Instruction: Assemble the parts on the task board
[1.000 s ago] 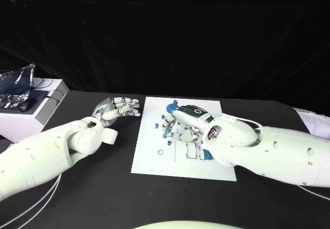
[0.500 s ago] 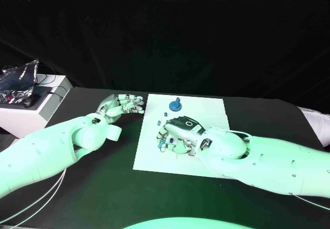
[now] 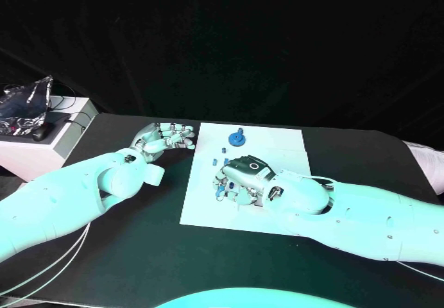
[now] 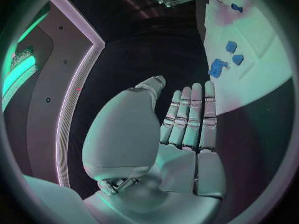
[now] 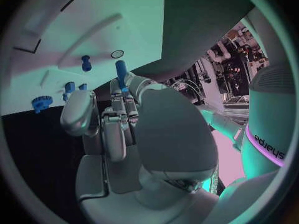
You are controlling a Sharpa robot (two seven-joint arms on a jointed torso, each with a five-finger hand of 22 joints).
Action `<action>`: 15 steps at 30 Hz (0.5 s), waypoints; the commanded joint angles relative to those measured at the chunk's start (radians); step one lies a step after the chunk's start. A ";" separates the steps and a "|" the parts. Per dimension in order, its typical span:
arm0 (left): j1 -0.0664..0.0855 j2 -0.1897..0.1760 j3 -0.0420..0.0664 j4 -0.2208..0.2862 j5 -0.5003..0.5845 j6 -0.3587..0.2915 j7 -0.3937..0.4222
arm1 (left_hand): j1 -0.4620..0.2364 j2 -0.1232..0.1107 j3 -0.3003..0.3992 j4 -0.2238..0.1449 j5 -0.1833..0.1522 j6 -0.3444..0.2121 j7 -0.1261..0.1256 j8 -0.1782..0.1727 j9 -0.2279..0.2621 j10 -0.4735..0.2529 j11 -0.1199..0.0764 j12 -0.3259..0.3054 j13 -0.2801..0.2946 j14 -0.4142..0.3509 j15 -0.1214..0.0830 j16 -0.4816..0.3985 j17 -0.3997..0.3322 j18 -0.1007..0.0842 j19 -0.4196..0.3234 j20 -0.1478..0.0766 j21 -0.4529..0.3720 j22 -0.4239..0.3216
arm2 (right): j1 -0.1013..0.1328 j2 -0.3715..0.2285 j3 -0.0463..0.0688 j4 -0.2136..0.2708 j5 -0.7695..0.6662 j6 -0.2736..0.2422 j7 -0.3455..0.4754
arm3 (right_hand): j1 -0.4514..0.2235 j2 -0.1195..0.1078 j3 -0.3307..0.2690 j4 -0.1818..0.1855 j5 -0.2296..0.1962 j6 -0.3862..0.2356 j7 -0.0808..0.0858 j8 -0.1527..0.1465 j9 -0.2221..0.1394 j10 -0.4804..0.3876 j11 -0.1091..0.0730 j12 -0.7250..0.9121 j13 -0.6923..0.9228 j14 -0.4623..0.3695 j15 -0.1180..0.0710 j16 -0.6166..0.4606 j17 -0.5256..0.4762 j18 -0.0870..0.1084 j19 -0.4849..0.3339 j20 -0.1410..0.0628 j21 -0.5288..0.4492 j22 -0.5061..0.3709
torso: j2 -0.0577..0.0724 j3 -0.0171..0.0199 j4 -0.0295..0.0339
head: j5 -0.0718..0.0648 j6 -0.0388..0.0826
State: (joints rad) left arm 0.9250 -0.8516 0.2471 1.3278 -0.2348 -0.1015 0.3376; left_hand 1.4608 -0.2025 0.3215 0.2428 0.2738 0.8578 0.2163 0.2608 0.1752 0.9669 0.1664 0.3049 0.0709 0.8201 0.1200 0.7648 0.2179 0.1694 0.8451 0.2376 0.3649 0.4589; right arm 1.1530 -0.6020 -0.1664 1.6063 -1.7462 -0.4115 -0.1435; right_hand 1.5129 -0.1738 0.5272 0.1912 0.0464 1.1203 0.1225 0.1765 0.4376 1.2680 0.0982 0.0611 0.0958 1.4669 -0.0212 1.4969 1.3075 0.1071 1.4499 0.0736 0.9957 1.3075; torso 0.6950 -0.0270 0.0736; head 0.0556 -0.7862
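My right robot hand [image 3: 242, 178] is down over the middle of the task board [image 3: 278, 146], fingers curled. In the right wrist view a blue peg [image 5: 121, 72] stands up between my fingertips [image 5: 127, 84], so I judge I am holding it, pinched upright just above the white surface. I read this as the placing step: one part in hand, being carried to its seat. A small ring-shaped hole [image 5: 117, 54] lies just beyond the peg, and another short blue peg [image 5: 86, 62] already stands in the board nearby. A blue gear [image 3: 239, 140] sits near the board's far edge.

My left robot hand [image 3: 165, 138] rests over the black tabletop [image 3: 138, 212] beside the board's left edge, holding nothing, fingers straight and side by side.

Next I should need to line the peg over the hole, keep it upright, and lower it straight.
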 commanded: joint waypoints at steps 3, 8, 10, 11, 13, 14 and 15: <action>0.000 0.000 0.001 0.003 0.006 0.016 0.005 | 0.001 0.012 -0.001 0.006 -0.003 -0.002 0.008 0.005 -0.001 -0.003 0.003 -0.004 -0.001 0.001 0.004 -0.005 0.002 0.010 0.007 -0.003 -0.007 -0.001 | -0.003 0.005 -0.001 -0.004 -0.038 0.022 -0.022 | 0.001 0.010 0.078 -0.077 0.002 0.003 0.003 0.004 0.001 0.053 -0.045 0.005 0.002 0.062 -0.004 0.000 0.063 -0.014 -0.003 -0.003 -0.003 0.074 | 0.000 -0.0006 0.0001 | 0.004 -0.006; 0.000 0.000 0.001 0.004 0.006 0.017 0.005 | 0.001 0.012 -0.001 0.006 -0.003 -0.002 0.008 0.005 -0.001 -0.003 0.003 -0.004 -0.001 0.001 0.004 -0.005 0.002 0.010 0.007 -0.003 -0.007 -0.001 | -0.005 0.006 -0.002 -0.007 -0.038 0.030 -0.023 | 0.001 0.010 0.079 -0.077 0.002 0.003 0.003 0.004 0.002 0.053 -0.045 0.005 0.001 0.062 -0.004 0.000 0.063 -0.014 -0.003 -0.003 -0.003 0.075 | 0.000 -0.0008 -0.0009 | 0.005 -0.010; 0.000 0.000 0.001 0.004 0.006 0.017 0.005 | 0.001 0.012 -0.001 0.006 -0.003 -0.002 0.008 0.005 -0.001 -0.003 0.003 -0.004 -0.001 0.001 0.004 -0.005 0.002 0.010 0.007 -0.003 -0.007 -0.001 | -0.005 0.007 -0.003 -0.011 -0.039 0.034 -0.023 | 0.000 0.010 0.079 -0.078 0.002 0.003 0.003 0.004 0.002 0.053 -0.045 0.005 0.001 0.062 -0.004 0.000 0.063 -0.014 -0.003 -0.003 -0.003 0.075 | -0.001 -0.0005 -0.0013 | 0.006 -0.011; 0.000 0.000 0.001 0.004 0.006 0.017 0.005 | 0.001 0.012 -0.001 0.006 -0.003 -0.002 0.008 0.005 -0.001 -0.003 0.003 -0.004 -0.001 0.001 0.004 -0.005 0.002 0.010 0.007 -0.003 -0.007 -0.001 | -0.005 0.007 -0.003 -0.013 -0.039 0.035 -0.023 | 0.000 0.010 0.079 -0.078 0.002 0.003 0.003 0.004 0.002 0.053 -0.045 0.005 0.001 0.062 -0.004 0.000 0.063 -0.014 -0.003 -0.003 -0.003 0.075 | -0.001 -0.0004 -0.0011 | 0.005 -0.012; 0.000 0.000 0.001 0.004 0.006 0.017 0.005 | 0.001 0.012 -0.001 0.006 -0.003 -0.002 0.008 0.005 -0.001 -0.003 0.003 -0.004 -0.001 0.001 0.004 -0.005 0.002 0.010 0.007 -0.003 -0.007 -0.001 | -0.006 0.009 -0.004 -0.017 -0.039 0.035 -0.023 | 0.000 0.010 0.079 -0.078 0.002 0.003 0.003 0.004 0.002 0.053 -0.045 0.005 0.001 0.062 -0.004 0.000 0.063 -0.014 -0.003 -0.003 -0.003 0.075 | -0.001 -0.0006 -0.0008 | 0.005 -0.013; 0.000 0.000 0.001 0.004 0.006 0.017 0.005 | 0.001 0.012 -0.001 0.006 -0.003 -0.002 0.008 0.005 -0.001 -0.003 0.003 -0.004 -0.001 0.001 0.004 -0.005 0.002 0.010 0.007 -0.003 -0.007 -0.001 | -0.007 0.009 -0.004 -0.018 -0.039 0.035 -0.023 | 0.000 0.010 0.079 -0.078 0.002 0.003 0.003 0.004 0.002 0.053 -0.045 0.005 0.001 0.062 -0.004 0.000 0.063 -0.014 -0.003 -0.003 -0.003 0.075 | -0.001 -0.0006 -0.0008 | 0.005 -0.013; 0.000 0.000 0.001 0.004 0.006 0.017 0.005 | 0.001 0.012 -0.001 0.006 -0.003 -0.002 0.008 0.005 -0.001 -0.003 0.003 -0.004 -0.001 0.001 0.004 -0.005 0.002 0.010 0.007 -0.003 -0.007 -0.001 | -0.007 0.010 -0.004 -0.020 -0.039 0.035 -0.023 | 0.000 0.010 0.079 -0.078 0.002 0.003 0.003 0.004 0.002 0.053 -0.045 0.005 0.001 0.062 -0.004 0.000 0.063 -0.014 -0.003 -0.003 -0.003 0.075 | -0.001 -0.0004 -0.0007 | 0.006 -0.014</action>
State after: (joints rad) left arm 0.9250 -0.8527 0.2471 1.3285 -0.2346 -0.1009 0.3370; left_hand 1.4608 -0.2025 0.3215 0.2428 0.2738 0.8578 0.2163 0.2608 0.1753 0.9669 0.1664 0.3049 0.0709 0.8201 0.1199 0.7648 0.2187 0.1694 0.8451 0.2376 0.3649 0.4590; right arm 1.1474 -0.5939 -0.1701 1.5876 -1.7678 -0.3944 -0.1628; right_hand 1.5118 -0.1726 0.5286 0.1896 0.0457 1.1180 0.1213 0.1753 0.4392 1.2679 0.0981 0.0633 0.0960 1.4669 -0.0212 1.4968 1.3075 0.1071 1.4499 0.0736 0.9953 1.3074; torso 0.6943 -0.0277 0.0730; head 0.0608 -0.7985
